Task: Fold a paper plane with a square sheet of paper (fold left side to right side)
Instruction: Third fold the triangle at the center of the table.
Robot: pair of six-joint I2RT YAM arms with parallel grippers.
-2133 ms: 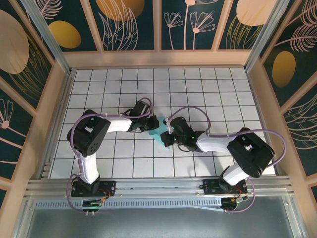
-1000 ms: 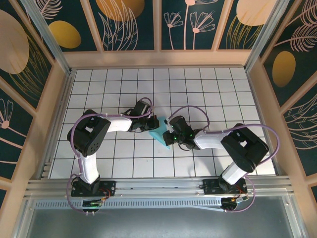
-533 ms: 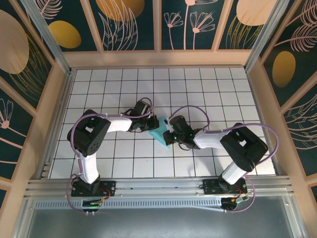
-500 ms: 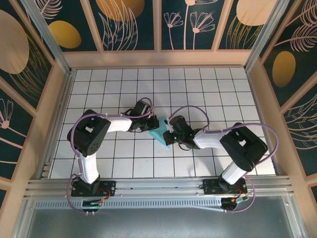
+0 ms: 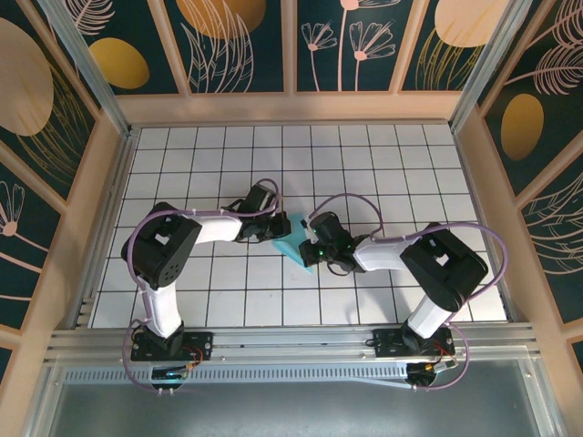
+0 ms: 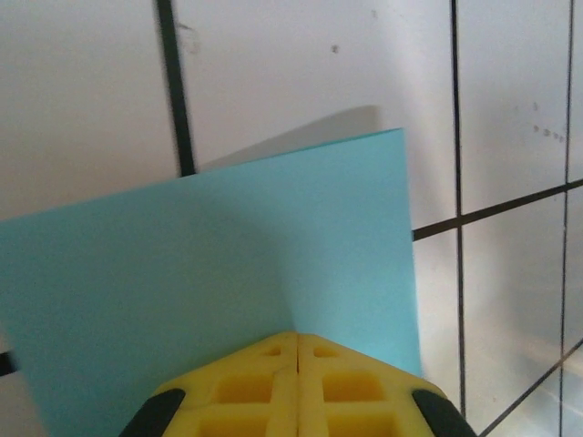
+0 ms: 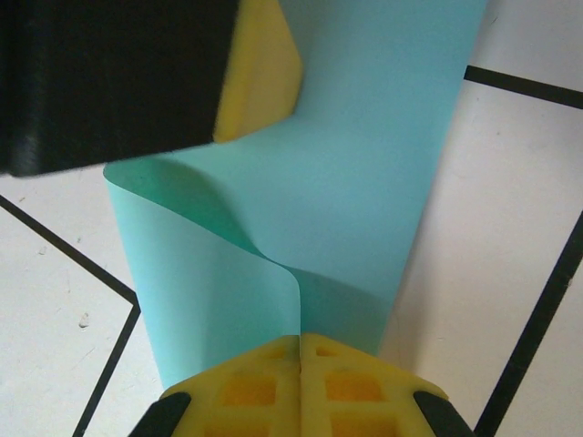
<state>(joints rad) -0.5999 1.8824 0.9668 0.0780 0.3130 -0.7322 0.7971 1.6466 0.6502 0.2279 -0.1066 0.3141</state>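
Observation:
The square sheet of paper (image 5: 295,246) is turquoise-blue and sits mid-table between my two grippers, lifted and buckled. My left gripper (image 5: 280,229) is at its left side. In the left wrist view its yellow fingertips (image 6: 298,339) meet with no gap, and the sheet (image 6: 228,255) spreads out from them with a soft bend. My right gripper (image 5: 309,246) is at the sheet's right side. Its fingertips (image 7: 300,341) are shut on a curled-over edge of the sheet (image 7: 364,182). The left gripper's yellow finger (image 7: 264,64) touches the sheet's far end there.
The table (image 5: 383,164) is white with a black grid and has dark teal patterned walls on three sides. Both arms reach inward from their bases (image 5: 173,346) at the near rail, and their forearms and purple cables hang above the middle tiles.
Since two seconds ago the right gripper has shifted a little down and left toward the left gripper, bowing the sheet between them. Over the last half second the left gripper moves a little.

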